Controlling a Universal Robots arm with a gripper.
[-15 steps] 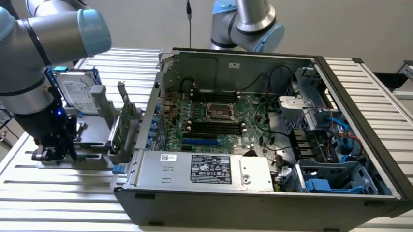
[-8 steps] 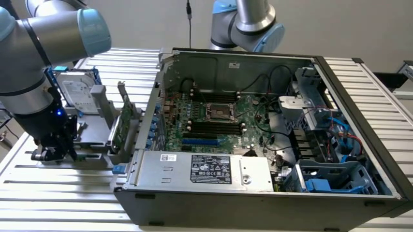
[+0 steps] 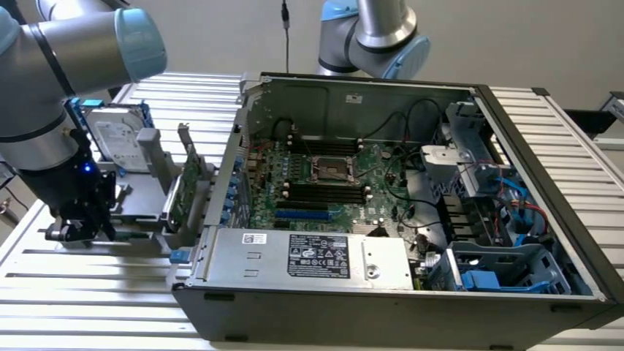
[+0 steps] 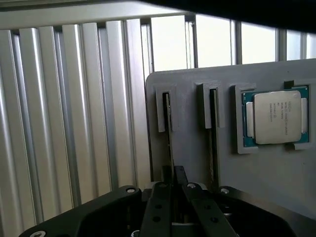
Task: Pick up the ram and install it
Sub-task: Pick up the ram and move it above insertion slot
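In the wrist view the ram (image 4: 169, 138) stands on edge in a slot of a grey holder plate (image 4: 276, 187), seen as a thin dark strip. My gripper (image 4: 174, 183) is right over it, and its black fingers (image 4: 160, 207) meet on the stick's edge. A second stick (image 4: 213, 143) stands in the neighbouring slot, apart from the fingers. In the exterior view my gripper (image 3: 83, 228) hangs low over the holder (image 3: 137, 197) at the exterior view's left, beside the open computer case (image 3: 224, 292). The motherboard (image 3: 332, 179) with its dark memory slots (image 3: 326, 194) lies inside the case.
A processor chip (image 4: 276, 116) sits in a pocket of the holder. A hard drive (image 3: 117, 139) and a green expansion card (image 3: 190, 179) stand upright on the holder, close to my arm. A second arm (image 3: 375, 36) hangs behind the case. Ribbed aluminium table (image 3: 98, 307) surrounds everything.
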